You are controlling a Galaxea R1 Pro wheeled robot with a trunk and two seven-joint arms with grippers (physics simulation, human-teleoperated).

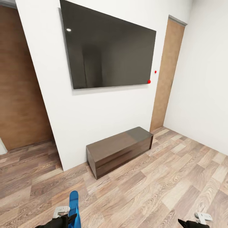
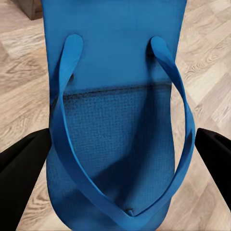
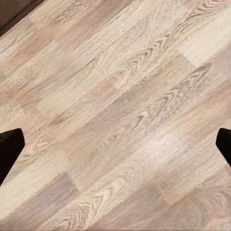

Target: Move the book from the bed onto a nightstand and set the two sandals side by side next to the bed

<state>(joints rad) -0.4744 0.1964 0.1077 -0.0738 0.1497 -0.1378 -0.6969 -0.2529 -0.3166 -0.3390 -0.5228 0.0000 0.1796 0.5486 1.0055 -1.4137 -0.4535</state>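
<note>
One bright blue sandal [image 1: 74,202] stands upright at the bottom of the head view, with my left gripper [image 1: 70,218] shut on it. In the left wrist view the sandal [image 2: 115,62] shows its sole and thong straps, and a black finger [image 2: 21,173] sits at each side edge. My right gripper [image 1: 193,221] is at the bottom right, low over the wood-plank floor [image 3: 120,96]. Its fingers stand wide open with nothing between them. The book, the bed, the nightstand and the other sandal are out of view.
A long low dark cabinet [image 1: 120,148] stands against the white wall ahead, under a large black wall screen [image 1: 107,50]. A wooden door [image 1: 167,72] is at the back right and a brown panel [image 1: 19,79] at the left. Plank floor [image 1: 177,177] lies between me and the cabinet.
</note>
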